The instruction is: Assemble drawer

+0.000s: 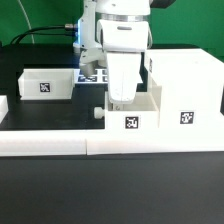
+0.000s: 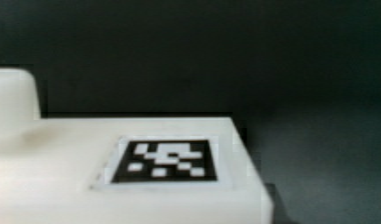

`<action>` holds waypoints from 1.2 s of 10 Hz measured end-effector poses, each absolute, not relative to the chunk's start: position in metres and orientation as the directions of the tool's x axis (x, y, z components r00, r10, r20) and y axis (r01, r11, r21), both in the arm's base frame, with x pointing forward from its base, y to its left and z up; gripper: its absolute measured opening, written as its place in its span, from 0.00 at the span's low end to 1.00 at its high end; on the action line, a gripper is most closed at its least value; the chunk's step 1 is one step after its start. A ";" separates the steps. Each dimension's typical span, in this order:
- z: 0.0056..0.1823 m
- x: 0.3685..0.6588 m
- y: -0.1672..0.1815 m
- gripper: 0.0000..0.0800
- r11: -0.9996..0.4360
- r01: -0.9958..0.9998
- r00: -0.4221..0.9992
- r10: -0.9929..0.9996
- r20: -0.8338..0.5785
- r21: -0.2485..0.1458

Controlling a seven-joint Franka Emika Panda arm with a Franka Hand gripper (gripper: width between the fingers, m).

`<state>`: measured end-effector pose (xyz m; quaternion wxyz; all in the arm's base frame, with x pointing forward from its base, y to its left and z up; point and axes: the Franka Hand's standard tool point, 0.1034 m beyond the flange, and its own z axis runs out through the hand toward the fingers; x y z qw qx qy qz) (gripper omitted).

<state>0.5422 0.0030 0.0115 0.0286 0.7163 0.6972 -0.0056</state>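
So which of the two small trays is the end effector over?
The tray beside the housing, under the end effector; the other tray sits toward the exterior view's left.

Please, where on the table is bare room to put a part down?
Free: the dark table between the lone tray at the exterior view's left, the knobbed tray and the front rail. Crowded: that view's right, where the hand is at the knobbed tray beside the housing.
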 end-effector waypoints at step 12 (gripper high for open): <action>0.012 0.541 0.002 0.05 -0.036 0.999 0.037 0.997 -0.063 0.012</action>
